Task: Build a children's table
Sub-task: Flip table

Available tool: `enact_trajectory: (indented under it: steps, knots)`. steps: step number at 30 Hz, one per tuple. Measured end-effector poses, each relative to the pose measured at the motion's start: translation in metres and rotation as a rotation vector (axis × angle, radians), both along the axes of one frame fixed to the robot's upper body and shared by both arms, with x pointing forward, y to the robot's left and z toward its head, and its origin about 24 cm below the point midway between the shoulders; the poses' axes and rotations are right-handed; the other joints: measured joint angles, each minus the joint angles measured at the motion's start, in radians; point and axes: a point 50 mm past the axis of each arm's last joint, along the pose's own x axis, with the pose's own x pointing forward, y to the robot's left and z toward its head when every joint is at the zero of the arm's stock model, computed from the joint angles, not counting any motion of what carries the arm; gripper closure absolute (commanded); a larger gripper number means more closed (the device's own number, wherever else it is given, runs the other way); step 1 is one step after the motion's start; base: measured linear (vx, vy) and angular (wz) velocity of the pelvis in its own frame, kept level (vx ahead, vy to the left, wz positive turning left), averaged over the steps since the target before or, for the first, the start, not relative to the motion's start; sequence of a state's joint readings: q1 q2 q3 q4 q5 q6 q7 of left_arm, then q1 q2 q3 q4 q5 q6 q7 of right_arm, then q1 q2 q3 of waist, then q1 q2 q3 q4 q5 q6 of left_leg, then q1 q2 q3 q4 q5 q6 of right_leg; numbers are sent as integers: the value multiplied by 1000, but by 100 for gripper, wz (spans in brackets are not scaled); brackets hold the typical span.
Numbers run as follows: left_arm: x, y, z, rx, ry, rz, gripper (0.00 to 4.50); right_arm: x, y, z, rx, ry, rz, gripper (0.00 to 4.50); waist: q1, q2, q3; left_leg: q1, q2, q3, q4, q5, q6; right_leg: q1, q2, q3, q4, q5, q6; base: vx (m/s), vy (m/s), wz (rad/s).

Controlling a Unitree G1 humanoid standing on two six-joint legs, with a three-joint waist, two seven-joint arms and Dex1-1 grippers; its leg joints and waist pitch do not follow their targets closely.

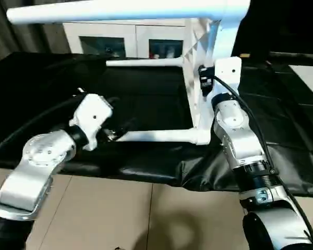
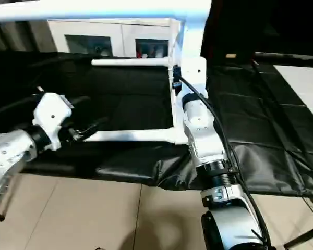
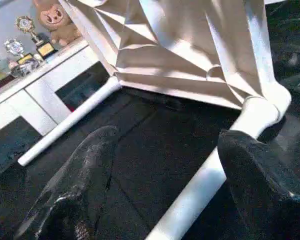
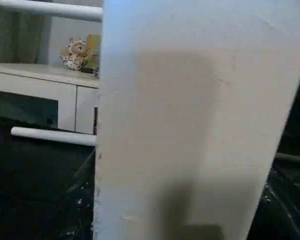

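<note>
Left eye view gives me the tabletop [image 1: 201,78] standing on edge on the black sheet [image 1: 281,130], ribbed underside facing my left, three legs [image 1: 156,136] running level leftward. My right gripper [image 1: 204,78] clasps its edge. My left gripper [image 3: 160,200] hangs unclenched, the lowest leg just beside one finger. Behind stands a white cabinet [image 1: 125,39] carrying a plush toy [image 3: 55,22] and trophies [image 3: 32,35]

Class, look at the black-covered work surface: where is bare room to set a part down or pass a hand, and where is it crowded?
Free: the black sheet between the two lower legs, the far leg and the near leg, and the stretch right of the upright tabletop. Crowded: the near corner socket, beside the right gripper at the tabletop's edge, and the near leg's free end, where the open left gripper sits.
</note>
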State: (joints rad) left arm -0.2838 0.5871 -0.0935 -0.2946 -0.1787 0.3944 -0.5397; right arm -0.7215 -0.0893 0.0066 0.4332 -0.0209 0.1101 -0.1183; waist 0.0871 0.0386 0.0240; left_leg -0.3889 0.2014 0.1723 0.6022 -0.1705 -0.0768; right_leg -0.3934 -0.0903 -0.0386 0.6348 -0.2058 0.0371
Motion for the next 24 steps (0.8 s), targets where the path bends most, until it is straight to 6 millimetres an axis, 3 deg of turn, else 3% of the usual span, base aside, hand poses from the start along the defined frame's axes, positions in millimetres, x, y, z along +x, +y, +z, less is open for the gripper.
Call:
enact_trajectory:
  steps: [4,6,8,11,13,15,24]
  knots:
    - [1,0,-1,8,0,6,91,0,-1,0,17,17,6,252,-2,1,0,6,0,-1,-4,0,0,5,1,0,-3,0,0,0,0,0]
    - [1,0,-1,15,3,12,91,-1,-1,1,13,23,7,199,-2,1,0,6,0,-1,-4,0,0,5,1,0,-4,0,0,0,0,0]
    - [1,1,-2,20,7,17,91,-1,-1,0,7,45,5,185,-3,1,0,6,0,-1,-4,0,0,5,1,0,-4,0,0,0,0,0]
    - [2,1,-2,26,8,22,91,-5,-2,-32,-5,209,-11,154,-1,5,4,2,-1,-1,-4,0,0,2,1,1,-5,0,0,0,0,0]
    - [2,2,-2,30,8,26,91,-7,-3,-46,-11,285,-18,154,-1,11,8,-6,-4,-1,-4,0,0,-7,0,3,-4,3,-2,0,0,0]
    - [2,1,-3,31,10,26,91,-7,-3,-46,-12,293,-17,154,0,12,8,-12,-3,-2,-4,3,-4,-13,1,1,-3,6,-7,0,0,0]
    - [-2,-12,-4,-81,49,-55,91,-8,-1,-40,1,285,8,154,0,12,8,-13,-3,-2,-5,3,-4,-13,1,2,-5,4,-5,0,0,0]
